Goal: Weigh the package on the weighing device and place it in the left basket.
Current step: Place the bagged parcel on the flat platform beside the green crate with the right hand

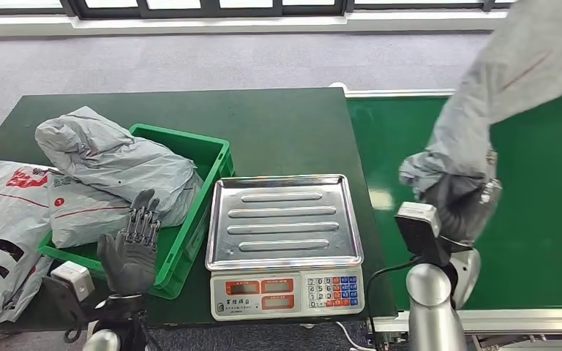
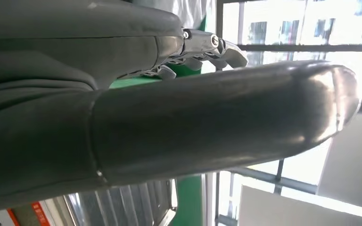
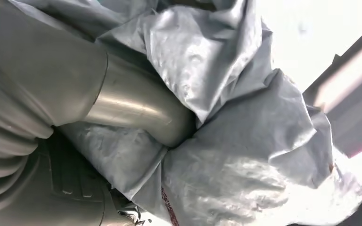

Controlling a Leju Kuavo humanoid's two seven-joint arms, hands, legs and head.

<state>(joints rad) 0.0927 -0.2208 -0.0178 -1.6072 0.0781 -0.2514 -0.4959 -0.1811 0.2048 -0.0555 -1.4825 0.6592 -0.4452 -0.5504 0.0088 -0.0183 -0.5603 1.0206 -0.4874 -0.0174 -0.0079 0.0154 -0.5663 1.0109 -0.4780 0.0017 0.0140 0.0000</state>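
Clamping a bunched fold of the grey package (image 1: 512, 73), the fingers of the right hand (image 1: 454, 201) were closed on the plastic, thumb pressed into the crumple as the right wrist view showed (image 3: 136, 113), so that the bag hung raised above the green conveyor belt (image 1: 541, 241), well to the right of the scale. That hold looked suited to carrying a limp bag: gripped at a gathered end, it could be swung over and laid on the bare steel pan of the weighing device (image 1: 284, 219), which sat between the belt and the basket. The left hand (image 1: 133, 248) held nothing, its fingers straight and slightly apart, waiting at the near rim of the green basket (image 1: 216, 157), probably to take the package after weighing. Other grey and white parcels (image 1: 110, 164) already lay piled in that basket, and one more white bag (image 1: 4, 219) sprawled beside it. Everything rested on a dark green table (image 1: 278, 124), with grey carpeted floor beyond and a line of window frames along the far wall.
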